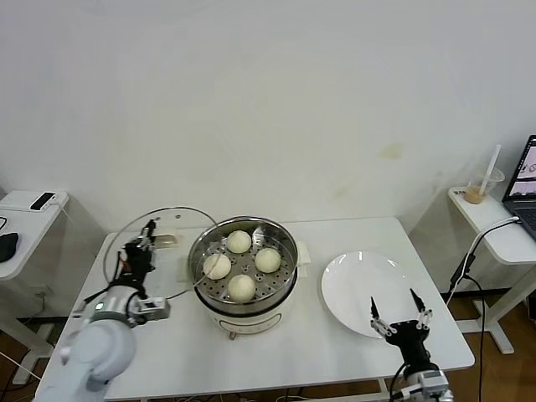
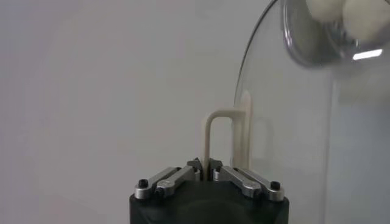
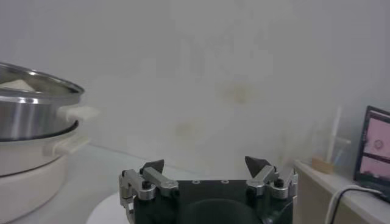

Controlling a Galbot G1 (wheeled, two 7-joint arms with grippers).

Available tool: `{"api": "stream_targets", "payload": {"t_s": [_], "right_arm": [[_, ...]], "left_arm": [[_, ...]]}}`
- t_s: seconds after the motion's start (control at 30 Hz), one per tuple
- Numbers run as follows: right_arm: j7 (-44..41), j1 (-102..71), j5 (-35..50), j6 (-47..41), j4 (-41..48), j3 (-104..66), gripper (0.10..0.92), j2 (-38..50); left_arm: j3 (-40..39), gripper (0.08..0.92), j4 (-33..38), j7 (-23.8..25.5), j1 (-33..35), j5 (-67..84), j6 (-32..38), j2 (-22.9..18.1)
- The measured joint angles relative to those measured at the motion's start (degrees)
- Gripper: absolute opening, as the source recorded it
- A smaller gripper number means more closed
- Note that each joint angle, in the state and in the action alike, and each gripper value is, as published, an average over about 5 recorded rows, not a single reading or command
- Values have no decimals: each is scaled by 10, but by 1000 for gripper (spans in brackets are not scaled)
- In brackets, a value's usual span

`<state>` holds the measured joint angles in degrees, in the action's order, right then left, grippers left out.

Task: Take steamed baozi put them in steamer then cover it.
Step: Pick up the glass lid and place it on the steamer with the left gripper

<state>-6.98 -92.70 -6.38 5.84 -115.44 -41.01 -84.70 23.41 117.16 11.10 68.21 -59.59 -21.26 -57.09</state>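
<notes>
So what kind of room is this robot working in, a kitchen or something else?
Probably an office or lab, not a kitchen: a plain white table against a bare wall, side desks with a laptop and a computer mouse, and the steamer as the only cooking item.

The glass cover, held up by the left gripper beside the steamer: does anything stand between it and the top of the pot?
Nothing visible does. The cover is tilted in the left gripper beside the steamer; four baozi sit low on its tray. The right gripper hangs open over the white plate, well aside.

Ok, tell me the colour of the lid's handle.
Cream, on the clear glass lid; the handle shows best in the left wrist view.
</notes>
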Motion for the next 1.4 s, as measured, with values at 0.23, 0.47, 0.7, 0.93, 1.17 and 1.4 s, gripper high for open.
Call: {"api": "stream_targets", "payload": {"t_s": [0.23, 0.47, 0.7, 0.93, 1.17, 1.4], "right_arm": [[1, 10, -20, 3, 20, 19, 823, -9], [0, 16, -31, 3, 30, 31, 823, -12], [-1, 19, -37, 3, 36, 39, 823, -14], [-2, 19, -42, 3, 39, 41, 823, -16], [-2, 20, -44, 3, 40, 43, 823, -17], [-3, 19, -45, 3, 41, 45, 823, -18]], "left_arm": [[-61, 145, -23, 17, -47, -46, -14, -45], [-108, 145, -52, 30, -85, -95, -19, -95], [-138, 145, -74, 43, -101, -134, -23, -139], [-160, 145, -91, 49, -116, -163, -23, -172], [-169, 145, -106, 50, -121, -181, -20, -192], [-171, 145, -116, 50, -118, -195, -15, -200]]}}
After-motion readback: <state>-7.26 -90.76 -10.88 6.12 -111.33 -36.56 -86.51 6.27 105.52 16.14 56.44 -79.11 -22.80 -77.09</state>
